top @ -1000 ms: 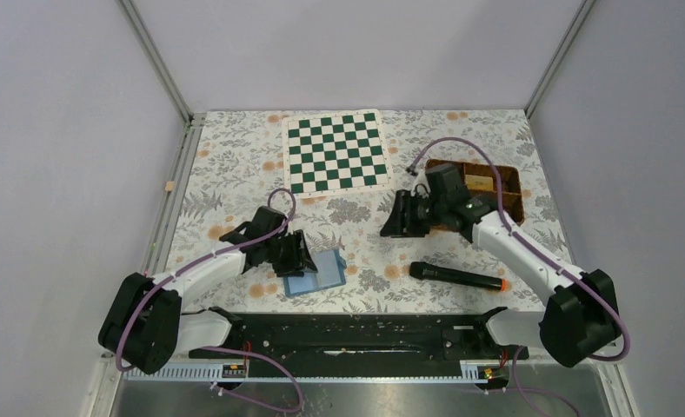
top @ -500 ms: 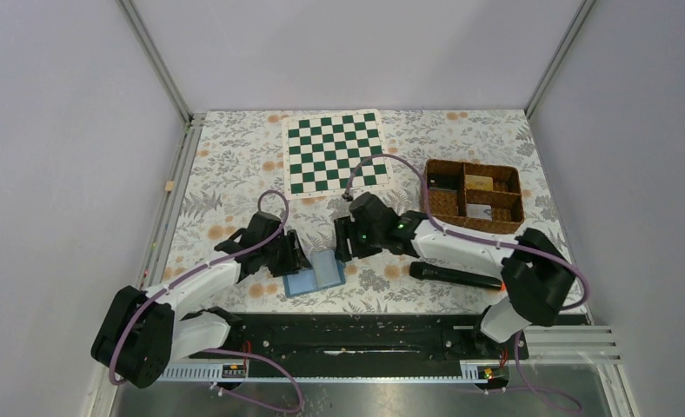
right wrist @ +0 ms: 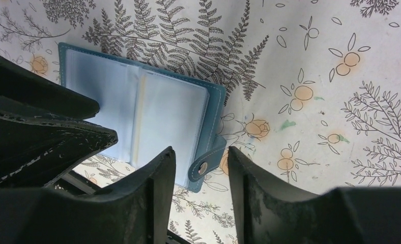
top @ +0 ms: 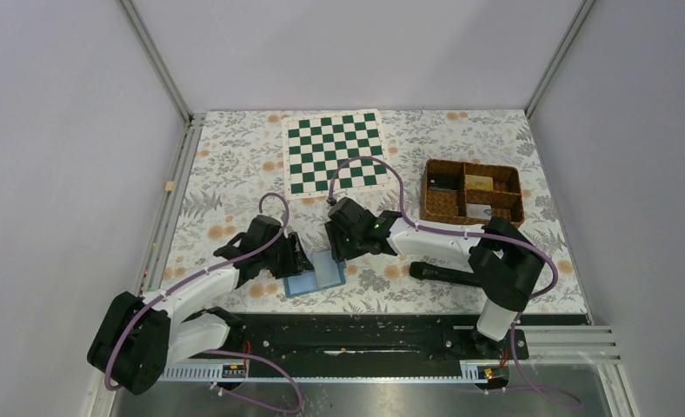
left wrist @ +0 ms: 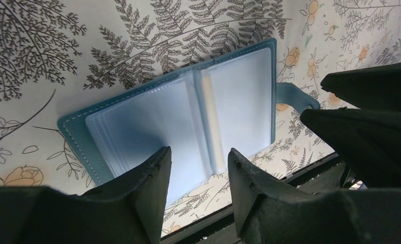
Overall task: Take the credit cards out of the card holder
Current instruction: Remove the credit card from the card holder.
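Note:
The card holder (top: 320,277) lies open on the table, its light blue pocketed faces up. It also shows in the left wrist view (left wrist: 178,114) and the right wrist view (right wrist: 163,114), its snap strap (right wrist: 206,163) sticking out. My left gripper (top: 298,261) is open and empty, low over the holder's left leaf (left wrist: 198,158). My right gripper (top: 337,250) is open and empty, just above the strap side (right wrist: 201,155). No tan-gold credit card shows in the pockets. A tan flat piece (top: 480,183) lies in a basket compartment.
The brown wicker basket (top: 429,193) stands at the right. A black microphone with an orange tip (top: 455,276) lies right of the holder, under the right arm. The green-and-white chequered board (top: 335,150) lies at the back. The black rail (top: 348,334) runs along the near edge.
My right arm has swung left from the basket to the card holder's right side. My left gripper has shifted slightly closer over the holder. The holder has stayed put.

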Available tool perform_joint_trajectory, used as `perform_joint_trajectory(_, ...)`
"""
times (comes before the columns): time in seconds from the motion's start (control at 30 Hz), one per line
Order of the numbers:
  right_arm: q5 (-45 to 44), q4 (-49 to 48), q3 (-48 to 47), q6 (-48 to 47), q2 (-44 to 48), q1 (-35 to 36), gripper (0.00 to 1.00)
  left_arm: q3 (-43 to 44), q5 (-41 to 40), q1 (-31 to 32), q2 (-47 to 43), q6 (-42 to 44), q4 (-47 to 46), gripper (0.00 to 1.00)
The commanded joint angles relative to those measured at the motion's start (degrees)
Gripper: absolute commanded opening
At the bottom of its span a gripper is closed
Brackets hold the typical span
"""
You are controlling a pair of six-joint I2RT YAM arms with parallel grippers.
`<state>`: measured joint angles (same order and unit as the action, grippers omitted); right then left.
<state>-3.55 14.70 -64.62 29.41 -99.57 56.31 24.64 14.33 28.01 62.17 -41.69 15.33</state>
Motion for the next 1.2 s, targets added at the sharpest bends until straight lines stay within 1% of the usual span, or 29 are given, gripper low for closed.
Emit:
perform_joint_trajectory(0.0,-0.2,-1.3,0.6,0.5,-0.2,0.3,0.44,-0.6,0.3,1.0,-0.8,-0.4,-2.6,0.45)
perform_joint_trajectory(0.03,0.1,-1.3,0.8,0.4,-0.2,0.3,0.36,-0.6,0.3,1.3,-0.8,-0.4,-2.8,0.45)
perform_joint_trajectory(0.1,0.7,-1.1,1.2,-0.4,0.1,0.3,0.15,-0.5,0.3,1.9,-0.8,-0.7,-2.9,0.44)
perform_joint_trajectory(0.13,0.5,-0.8,1.6,-0.5,0.6,0.3,0.06,-0.5,0.1,2.2,-0.7,-0.8,-2.9,0.44)
perform_joint_trajectory(0.17,0.3,-0.3,2.2,-0.9,1.4,0.3,0.0,-0.4,0.0,2.7,-0.7,-1.0,-2.9,0.44)
perform_joint_trajectory(0.47,-2.4,4.2,11.6,-4.1,12.7,0.2,0.0,1.5,-3.7,9.9,-0.8,-4.3,-3.5,0.44)
perform_joint_trajectory(0.63,-5.0,3.8,17.4,-4.8,18.0,-0.6,0.0,1.6,-2.0,12.0,0.0,-7.3,-7.4,0.43)
perform_joint_trajectory(0.73,-4.7,3.2,19.7,-6.8,20.2,-2.6,0.0,2.4,-2.2,12.7,1.6,-7.5,-7.9,0.43)
perform_joint_trajectory(0.87,-2.5,1.9,21.3,-9.2,22.1,-5.2,0.0,1.3,1.0,13.1,3.1,-8.2,-13.5,0.42)
perform_joint_trajectory(0.97,-4.1,2.0,21.0,-10.0,21.8,-6.5,0.0,1.2,4.9,13.4,5.6,-8.7,-17.8,0.41)
perform_joint_trajectory(1.0,-4.2,2.2,20.6,-10.0,21.7,-6.6,0.05,1.5,5.4,13.7,6.6,-8.8,-18.5,0.41)
perform_joint_trajectory(1.03,-3.7,2.5,20.0,-9.6,21.8,-6.7,0.14,1.6,5.8,14.0,7.4,-8.7,-19.4,0.41)
perform_joint_trajectory(1.07,-2.7,3.1,19.4,-8.9,22.0,-6.7,0.21,1.7,6.0,14.4,8.1,-8.8,-20.0,0.4)
perform_joint_trajectory(1.13,-1.7,3.8,18.9,-6.3,23.2,-6.6,0.32,1.7,5.9,14.8,9.2,-8.7,-20.5,0.37)
perform_joint_trajectory(1.17,-1.5,3.8,19.0,-4.5,24.2,-6.6,0.35,1.7,5.7,14.9,9.6,-8.6,-20.5,0.36)
